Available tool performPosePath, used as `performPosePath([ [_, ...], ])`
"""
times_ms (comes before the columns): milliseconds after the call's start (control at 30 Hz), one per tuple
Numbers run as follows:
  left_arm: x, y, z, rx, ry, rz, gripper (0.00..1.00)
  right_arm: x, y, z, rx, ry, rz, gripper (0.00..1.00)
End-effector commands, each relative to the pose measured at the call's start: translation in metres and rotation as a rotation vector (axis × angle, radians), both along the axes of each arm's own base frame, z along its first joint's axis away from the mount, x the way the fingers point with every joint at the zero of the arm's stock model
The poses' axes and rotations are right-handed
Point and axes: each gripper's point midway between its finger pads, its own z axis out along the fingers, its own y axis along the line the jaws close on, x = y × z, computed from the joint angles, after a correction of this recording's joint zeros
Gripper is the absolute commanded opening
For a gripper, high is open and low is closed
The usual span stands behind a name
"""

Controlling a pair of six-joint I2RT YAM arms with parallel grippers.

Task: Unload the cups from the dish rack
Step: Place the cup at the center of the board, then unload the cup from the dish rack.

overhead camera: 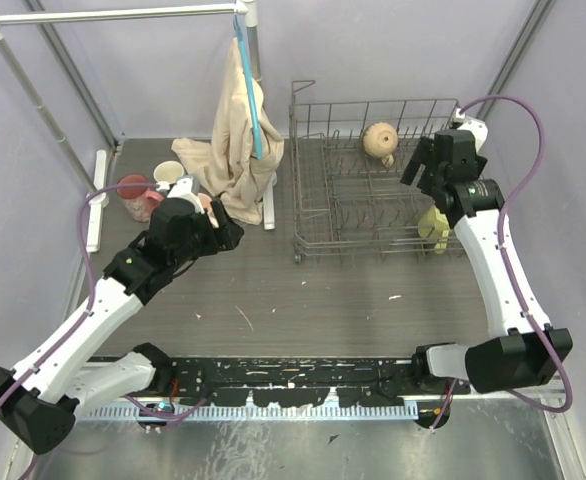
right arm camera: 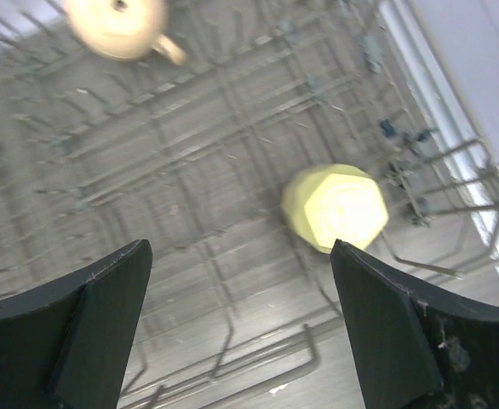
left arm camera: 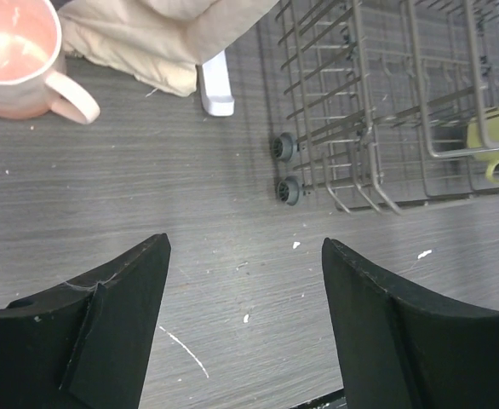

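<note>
Our right gripper (right arm camera: 239,247) hangs spread above the yellow-green mug (right arm camera: 335,207) in the dish rack (right arm camera: 190,170); our left gripper (left arm camera: 245,240), likewise spread, hovers over the table (left arm camera: 190,204).

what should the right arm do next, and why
Probably centre the right gripper over the yellow-green cup and lower it: its jaws stand open and empty, and that cup sits in the dish rack just below, nearer than the tan cup.

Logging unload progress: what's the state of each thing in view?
left gripper: open, empty
right gripper: open, empty, over dish rack
yellow-green mug: in dish rack, base up
tan mug: in dish rack
salmon pink mug: on table, upright
cream mug: on table, upright
</note>
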Motion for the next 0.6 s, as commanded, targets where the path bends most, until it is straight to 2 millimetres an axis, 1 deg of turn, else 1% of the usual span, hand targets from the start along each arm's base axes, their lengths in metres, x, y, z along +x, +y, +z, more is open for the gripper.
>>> performPosePath([
  [0,-0.002,-0.003,0.015,-0.038,-0.081,-0.032,0.79,-0.007,-0.039,-0.012,-0.080,0.092,-0.099,0.92],
  [100,-0.004,-0.005,0.013,-0.048,-0.075,-0.045,0.80,-0.011,-0.057,-0.030,-0.091,0.167,-0.138,0.92],
  [233,-0.006,-0.009,0.016,-0.061,-0.075,-0.064,0.82,-0.020,-0.074,-0.045,-0.115,0.235,-0.158,0.92],
  [300,-0.007,-0.009,0.018,-0.068,-0.078,-0.071,0.82,-0.025,-0.081,-0.059,-0.123,0.287,-0.155,0.92],
  [400,-0.009,-0.009,0.020,-0.074,-0.085,-0.075,0.83,-0.031,-0.085,-0.082,-0.108,0.362,-0.139,0.92],
  [467,-0.010,-0.009,0.020,-0.078,-0.087,-0.076,0.84,-0.035,-0.085,-0.093,-0.108,0.389,-0.138,0.92],
  [567,-0.011,-0.009,0.019,-0.083,-0.087,-0.078,0.84,-0.037,-0.085,-0.103,-0.107,0.403,-0.136,0.91],
])
